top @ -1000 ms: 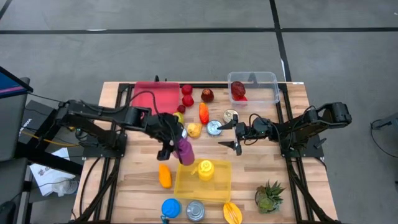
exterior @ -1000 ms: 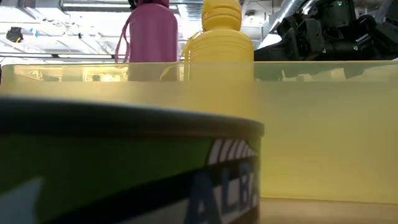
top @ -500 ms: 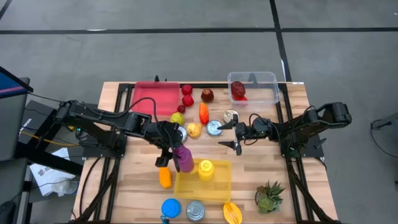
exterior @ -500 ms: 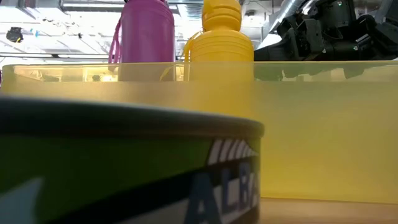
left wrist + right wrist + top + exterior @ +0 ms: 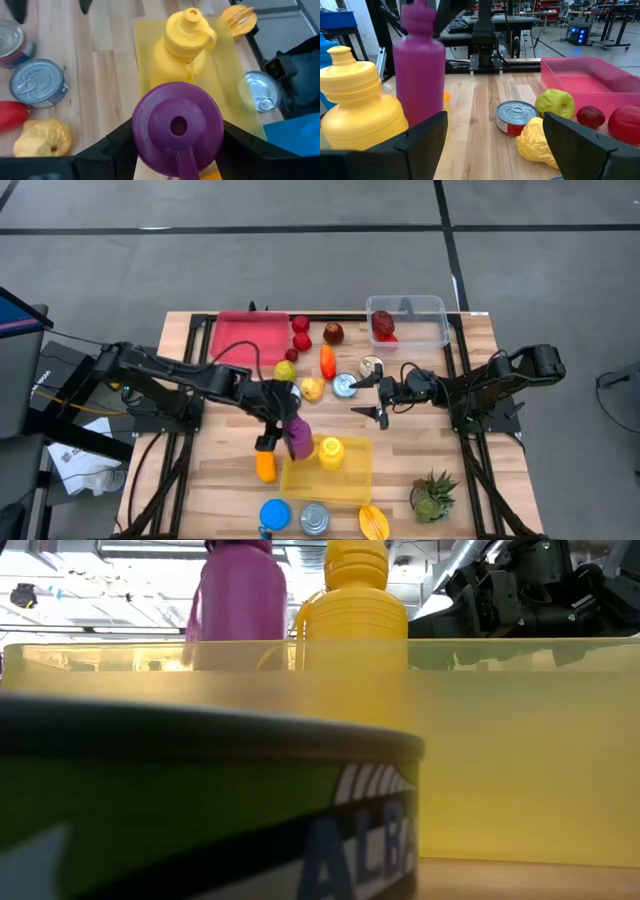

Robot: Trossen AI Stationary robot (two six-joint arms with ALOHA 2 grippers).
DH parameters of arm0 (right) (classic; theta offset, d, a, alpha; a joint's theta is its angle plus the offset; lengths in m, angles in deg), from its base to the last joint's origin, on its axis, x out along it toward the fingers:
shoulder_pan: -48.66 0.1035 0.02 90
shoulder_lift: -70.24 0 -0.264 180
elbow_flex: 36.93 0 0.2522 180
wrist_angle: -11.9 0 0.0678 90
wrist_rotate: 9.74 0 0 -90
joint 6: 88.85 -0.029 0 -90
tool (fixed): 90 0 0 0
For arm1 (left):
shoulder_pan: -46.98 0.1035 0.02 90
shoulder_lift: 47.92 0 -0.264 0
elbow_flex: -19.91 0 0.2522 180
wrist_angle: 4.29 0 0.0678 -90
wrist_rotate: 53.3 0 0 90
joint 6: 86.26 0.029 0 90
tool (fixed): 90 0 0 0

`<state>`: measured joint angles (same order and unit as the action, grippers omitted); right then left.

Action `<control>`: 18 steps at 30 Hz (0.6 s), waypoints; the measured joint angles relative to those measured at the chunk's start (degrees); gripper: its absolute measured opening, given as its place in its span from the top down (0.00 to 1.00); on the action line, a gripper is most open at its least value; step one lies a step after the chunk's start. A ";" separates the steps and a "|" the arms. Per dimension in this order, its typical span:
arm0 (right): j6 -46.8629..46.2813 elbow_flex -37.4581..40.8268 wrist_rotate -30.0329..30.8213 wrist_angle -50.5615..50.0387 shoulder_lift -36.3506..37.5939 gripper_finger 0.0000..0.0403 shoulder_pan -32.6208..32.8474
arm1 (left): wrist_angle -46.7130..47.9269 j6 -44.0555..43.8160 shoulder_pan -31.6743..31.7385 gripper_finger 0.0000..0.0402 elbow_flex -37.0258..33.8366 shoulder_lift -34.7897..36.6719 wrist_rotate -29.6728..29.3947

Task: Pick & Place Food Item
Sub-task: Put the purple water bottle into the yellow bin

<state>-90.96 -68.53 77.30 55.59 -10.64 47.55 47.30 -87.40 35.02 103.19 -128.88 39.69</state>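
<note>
Wooden table [image 5: 420,445], grey floor [image 5: 250,270] around.

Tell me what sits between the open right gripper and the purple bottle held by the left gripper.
In the high view, a tin can and a yellow fruit lie between the right gripper and the purple bottle in the left gripper.

Robotics lab or workshop, from what I see. My wooden counter [image 5: 400,450] sits on a black metal frame [image 5: 190,380] over grey floor marked with dark tape lines [image 5: 300,228]. Right wrist view looks into an open hall: more benches [image 5: 520,17], blue equipment [image 5: 577,32], black stands [image 5: 482,35]. Low view shows ceiling ducting [image 5: 450,560] overhead.
</note>
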 joint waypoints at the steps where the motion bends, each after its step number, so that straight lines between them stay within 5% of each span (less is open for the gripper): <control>1: -0.03 0.00 0.00 0.00 0.00 0.22 -0.14 | 0.26 0.27 -0.20 0.50 0.00 -0.89 -0.03; 18: 0.12 -0.02 0.00 -0.22 0.00 0.22 -0.57 | -0.50 2.60 -3.80 0.50 0.11 -7.04 -4.65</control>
<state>-90.83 -68.55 77.30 55.37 -10.64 46.99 46.80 -84.80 31.23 103.29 -135.93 35.04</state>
